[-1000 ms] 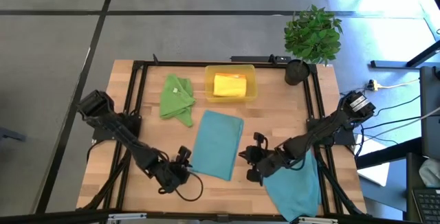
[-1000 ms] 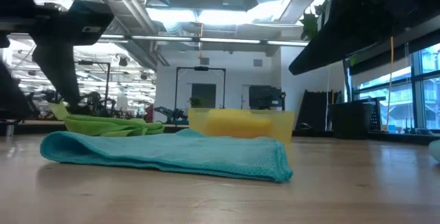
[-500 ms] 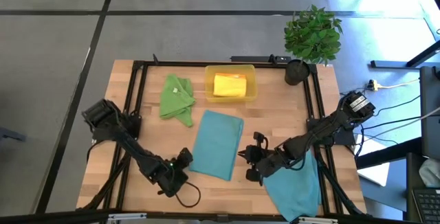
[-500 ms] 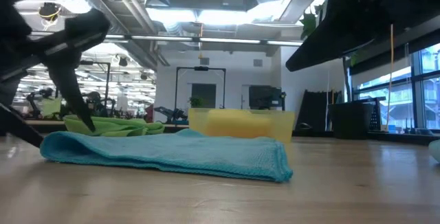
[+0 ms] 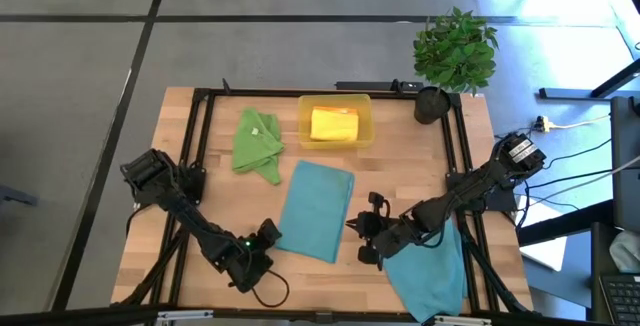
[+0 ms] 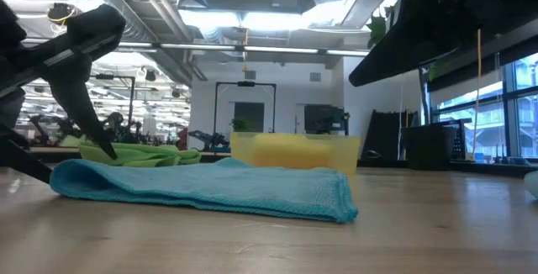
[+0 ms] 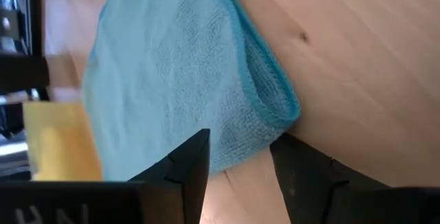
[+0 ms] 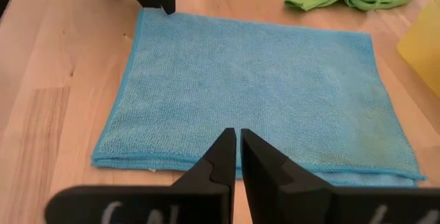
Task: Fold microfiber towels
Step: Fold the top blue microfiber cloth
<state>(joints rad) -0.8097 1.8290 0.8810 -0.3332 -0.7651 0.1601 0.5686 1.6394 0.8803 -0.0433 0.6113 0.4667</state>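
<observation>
A teal-blue towel [image 5: 315, 209], folded in two, lies flat at the table's middle. My left gripper [image 5: 270, 232] is open at its near left corner [image 7: 278, 107], low over the table and slanting down, with one finger [image 6: 94, 127] standing at the towel's left end. My right gripper [image 8: 238, 157] is shut and hovers above the towel's right edge, holding nothing. A second teal-blue towel [image 5: 432, 271] lies spread under my right arm. A green towel [image 5: 257, 143] lies crumpled at the far left. A folded yellow towel [image 5: 334, 123] rests in the tray. My left gripper's open fingers [image 7: 189, 165] stand on either side of the teal-blue towel's near left corner, coming from the near left and slanting down. I cannot tell whether they touch the cloth. The towel lies flat on the table.
The translucent yellow tray [image 5: 363, 131] stands at the far middle. A potted plant [image 5: 455, 51] stands at the far right corner. Black frame rails [image 5: 190, 156] run along the table's sides. Bare wood lies at the near middle and the far right.
My left gripper has sunk toward the table and moved in on the teal-blue towel's near left corner. Its wrist has rolled and its fingers have tipped downward. The towel has kept its place.
</observation>
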